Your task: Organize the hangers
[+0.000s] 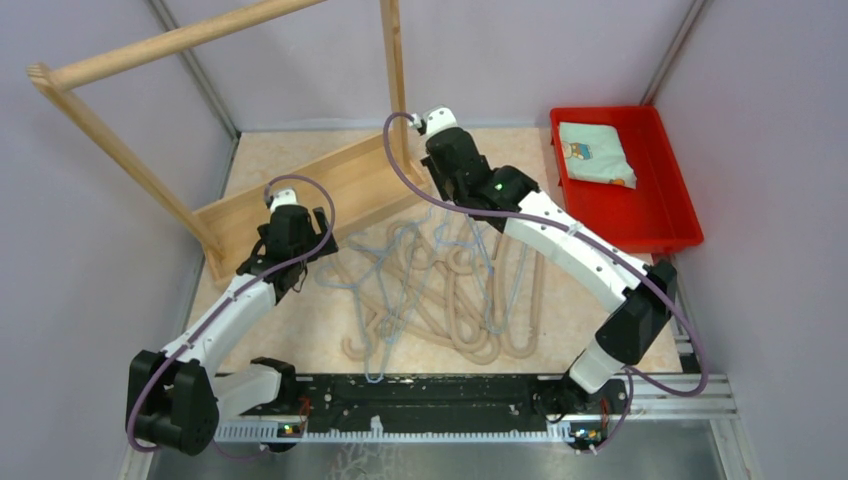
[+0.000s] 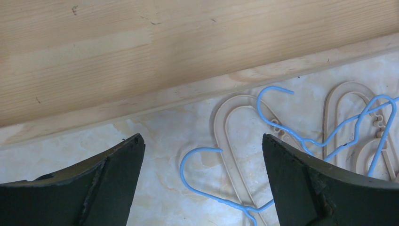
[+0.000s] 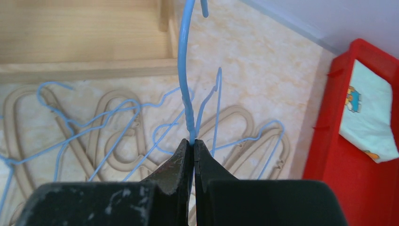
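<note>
A: On the bench (image 1: 300,330), top view: the hangers (image 1: 440,290) lie in one crossed heap between the arms, just in front of the wooden rack (image 1: 300,200). A red tray (image 1: 690,225) with a folded cloth (image 1: 595,155) sits well apart, at the right.

B: Which way do they point?

A: Mixed. Several lie with their long axes near-to-far. The state of the jaws is unreadable from up here.

B: Left wrist view?

A: Left jaws spread wide and empty, hovering over the heap's edge. A blue hook (image 2: 200,172) lies between them on the bench, with a beige hanger (image 2: 230,136) just beside it. The hook and the beige hanger's rounded end turn toward the rack's board. My judgement: this arm waits, ready to steady or take a hanger.

B: Right wrist view?

A: Right jaws pressed together, pinching a blue wire hanger (image 3: 187,94) at its twisted neck. The neck runs straight out from the jaws, and the hook curls at the far end, toward the rack. The body below the jaws is hidden. Gripping by the neck probably leaves the hook free for the rail.
</note>
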